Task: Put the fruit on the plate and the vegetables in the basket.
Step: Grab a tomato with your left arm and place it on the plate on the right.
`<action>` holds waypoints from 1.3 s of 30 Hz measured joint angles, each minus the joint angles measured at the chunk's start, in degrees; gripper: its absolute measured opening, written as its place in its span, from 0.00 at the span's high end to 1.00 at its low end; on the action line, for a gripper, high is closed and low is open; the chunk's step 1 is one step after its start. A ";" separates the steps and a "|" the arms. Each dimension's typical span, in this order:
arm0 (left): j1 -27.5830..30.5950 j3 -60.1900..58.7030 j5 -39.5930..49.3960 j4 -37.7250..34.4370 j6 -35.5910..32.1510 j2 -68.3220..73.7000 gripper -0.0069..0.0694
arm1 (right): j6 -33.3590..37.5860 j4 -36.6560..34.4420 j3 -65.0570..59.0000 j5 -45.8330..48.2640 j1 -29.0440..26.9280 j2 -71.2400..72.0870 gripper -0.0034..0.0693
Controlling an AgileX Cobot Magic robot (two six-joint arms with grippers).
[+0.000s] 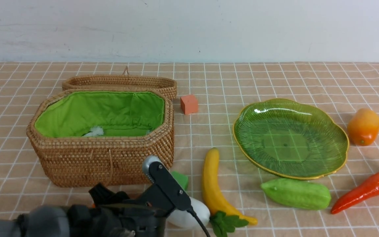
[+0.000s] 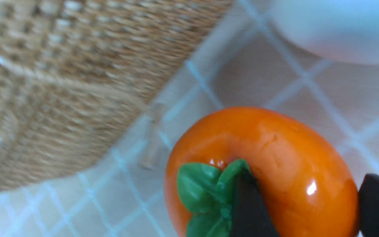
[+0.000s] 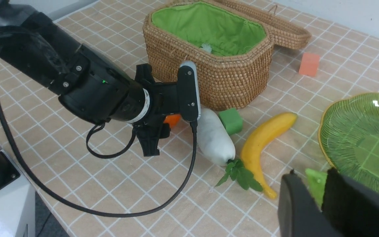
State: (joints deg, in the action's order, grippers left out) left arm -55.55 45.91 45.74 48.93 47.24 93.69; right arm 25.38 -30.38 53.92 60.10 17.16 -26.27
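1. Left gripper (image 2: pixel 308 187) is straddling the persimmon (image 2: pixel 275 148). One black finger (image 2: pixel 248 210) is lying over the green leaf cap and the other is sitting at the opposite flank. I can't tell whether the pads are pressing or only bracketing it.
2. Right gripper (image 3: pixel 311 176) is held high, well away from the gourd (image 1: pixel 296 194), jaws a little apart, nothing between them.
3. I'm seeing the persimmon sitting on the checked cloth (image 1: pixel 275 82), just in front of the basket (image 1: pixel 104 161) wall. The radish (image 1: pixel 189 215) is close by, and the plate (image 1: pixel 291 141) is well apart from it.
4. I'm judging it as hollow plastic: light, stiff and very glossy, so it's likely slippery. I'd want both pads across the widest part of the round body. The finger riding on the leaf cap is worrying me, because a squeeze there could squirt the fruit sideways.
5. Between here and the plate, I'm watching the radish, the green cube (image 1: pixel 180 179) and the banana (image 1: pixel 211 184) lying across the direct path, so a clear lift is looking wiser than a low sweep.
6. Beyond the plate, the mango (image 1: pixel 364 126) and carrot (image 1: pixel 362 192) are waiting, and the orange cube (image 1: pixel 189 104) is sitting behind, out of the way.
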 joint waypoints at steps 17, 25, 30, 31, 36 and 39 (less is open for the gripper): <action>-0.24 -0.24 4.00 -6.43 -2.18 -11.25 0.39 | -0.07 0.14 0.00 -1.52 0.00 0.00 0.75; -0.24 5.52 4.12 -10.78 -7.77 -13.46 0.39 | -20.44 17.37 0.00 -7.15 0.00 0.00 0.75; -0.24 12.96 0.82 -17.25 -15.10 -13.46 0.39 | -31.72 27.01 0.00 -5.41 0.00 0.00 0.75; -0.24 13.77 -0.29 -18.34 -16.48 -13.46 0.39 | -32.06 27.23 0.00 -5.15 0.00 0.00 0.75; -0.24 21.40 -10.13 -22.22 -24.74 -9.90 0.39 | -32.60 27.09 0.00 -4.69 0.00 -0.02 0.75; -0.24 28.15 -16.15 -22.30 -29.75 -2.95 0.39 | -32.64 25.91 0.00 -4.63 0.00 -0.02 0.75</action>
State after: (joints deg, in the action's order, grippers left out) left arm -55.78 74.06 29.59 26.62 17.49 90.74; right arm -7.26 -4.47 53.92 55.47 17.16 -26.29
